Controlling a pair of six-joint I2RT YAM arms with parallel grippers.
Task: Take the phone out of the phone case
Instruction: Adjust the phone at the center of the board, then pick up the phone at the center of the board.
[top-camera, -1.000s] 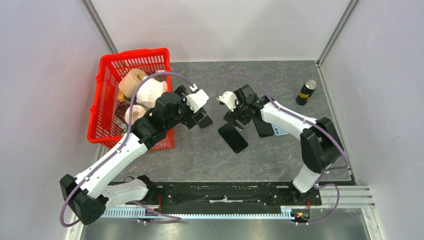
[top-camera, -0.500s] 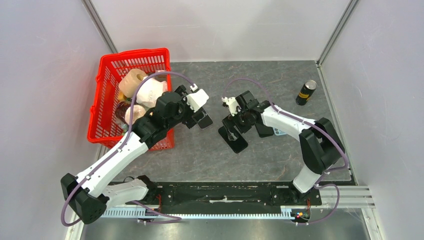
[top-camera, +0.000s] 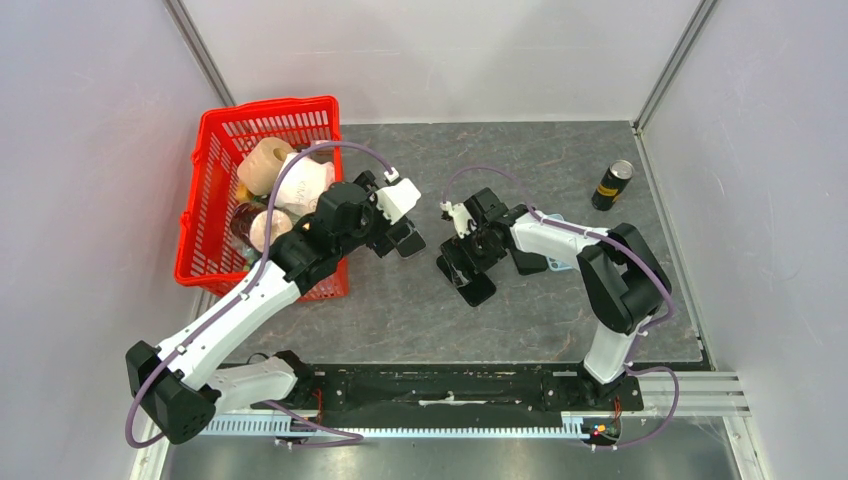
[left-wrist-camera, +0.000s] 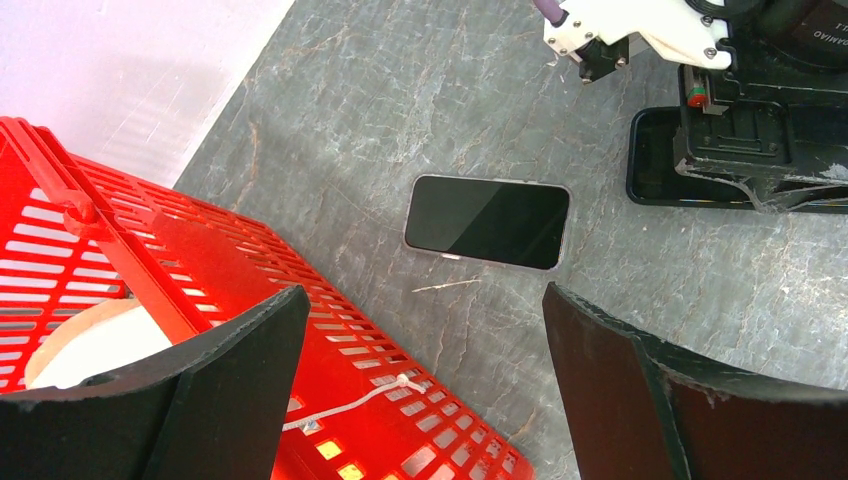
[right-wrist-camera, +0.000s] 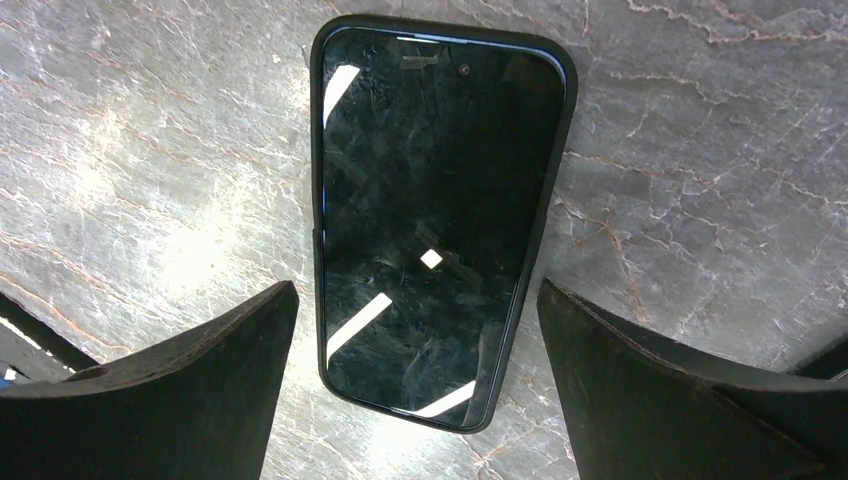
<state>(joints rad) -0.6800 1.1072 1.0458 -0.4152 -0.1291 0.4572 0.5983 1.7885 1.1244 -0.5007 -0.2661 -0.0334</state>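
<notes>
A phone in a black phone case (right-wrist-camera: 435, 220) lies face up on the grey table. My right gripper (right-wrist-camera: 415, 292) hovers just over its lower end, open, one finger on each side, touching nothing. From above, the right gripper (top-camera: 470, 262) covers most of the cased phone (top-camera: 476, 290). My left gripper (left-wrist-camera: 422, 300) is open and empty, held above the table by the basket. A second, bare phone (left-wrist-camera: 488, 222) with a silver rim lies flat beyond the left gripper's fingertips. The cased phone's end (left-wrist-camera: 655, 165) shows at the upper right of the left wrist view.
A red basket (top-camera: 215, 160) holding paper rolls and bottles stands at the left, its wall directly under the left gripper. A dark can (top-camera: 612, 184) stands at the far right. A dark flat object (top-camera: 530, 258) and a pale blue one (top-camera: 562, 263) lie beneath the right arm.
The right gripper has turned and come down over the cased phone, and its jaws have widened. The left arm has hardly moved.
</notes>
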